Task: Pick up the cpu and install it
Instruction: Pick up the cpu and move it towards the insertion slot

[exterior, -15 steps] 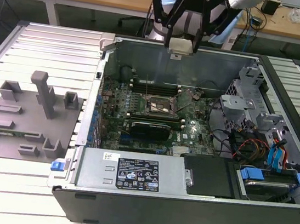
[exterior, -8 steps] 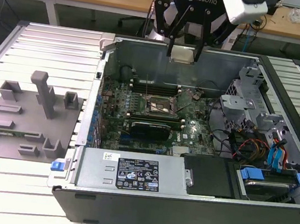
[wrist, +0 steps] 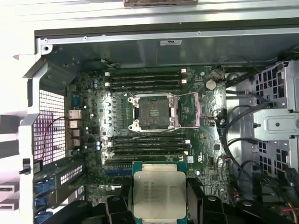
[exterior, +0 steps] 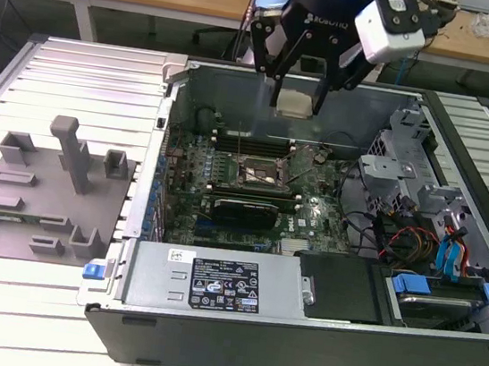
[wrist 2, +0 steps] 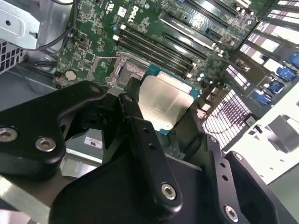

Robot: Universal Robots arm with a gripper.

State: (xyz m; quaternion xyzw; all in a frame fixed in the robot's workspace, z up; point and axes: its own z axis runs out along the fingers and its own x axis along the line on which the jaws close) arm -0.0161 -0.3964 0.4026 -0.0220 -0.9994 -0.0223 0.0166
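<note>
Silver cpu (wrist: 159,193) gripped by fingers (wrist 2: 140,130), above open case (exterior: 295,348), motherboard socket (wrist: 155,112) inside empty

In the exterior view, the fixture plate (exterior: 39,201) lies frame-left on the table (exterior: 86,81), the open case (exterior: 295,343) fills centre and right with the socket (exterior: 257,177) inside at mid-frame, and the gripper (exterior: 296,98) holds the cpu (exterior: 292,106) above it, top centre.

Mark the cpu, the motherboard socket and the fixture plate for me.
cpu (wrist: 159,193): first wrist view, middle of its metal top.
socket (wrist: 154,111): first wrist view, its centre.
fixture plate (exterior: 48,200): exterior view, bare flat surface.
</note>
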